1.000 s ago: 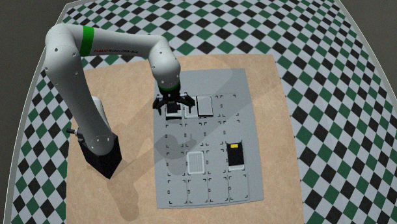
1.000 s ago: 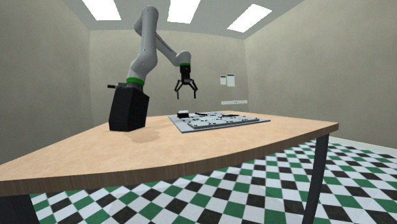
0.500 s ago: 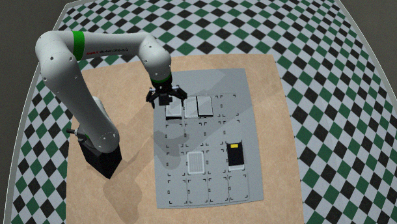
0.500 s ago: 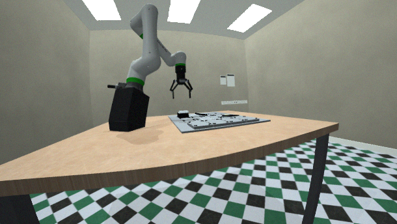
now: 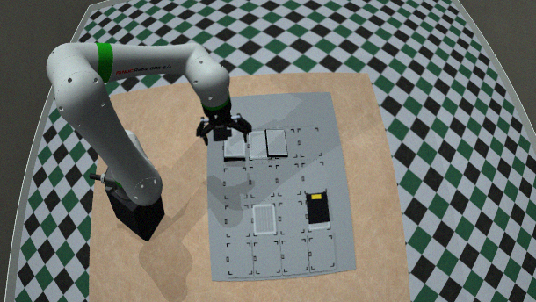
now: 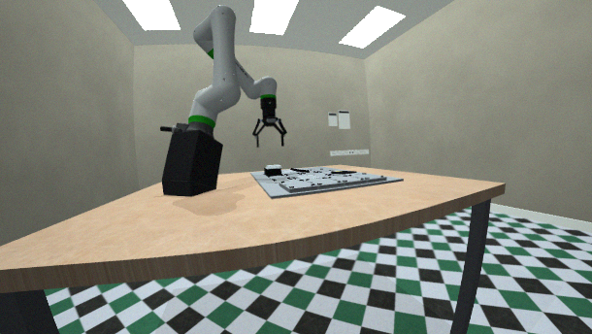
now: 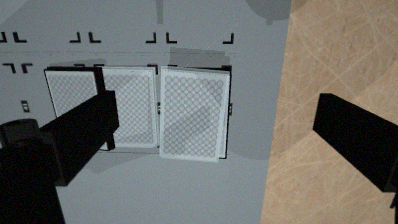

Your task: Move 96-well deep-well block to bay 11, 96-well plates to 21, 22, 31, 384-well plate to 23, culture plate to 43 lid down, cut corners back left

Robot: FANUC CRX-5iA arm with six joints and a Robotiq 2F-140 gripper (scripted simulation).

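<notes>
Between the white plate (image 5: 264,219) at lower centre and the black-topped plate (image 5: 317,208) at lower right runs an unblocked lane.

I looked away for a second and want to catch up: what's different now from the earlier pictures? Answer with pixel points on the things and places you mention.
The gripper (image 5: 226,140) (image 6: 270,145) (image 7: 216,110) has moved back toward the arm's base (image 5: 163,213) (image 6: 221,145), open both then and now. Nothing was visibly picked up or released; the plates and the black item with a yellow patch (image 5: 318,210) stayed put.
</notes>
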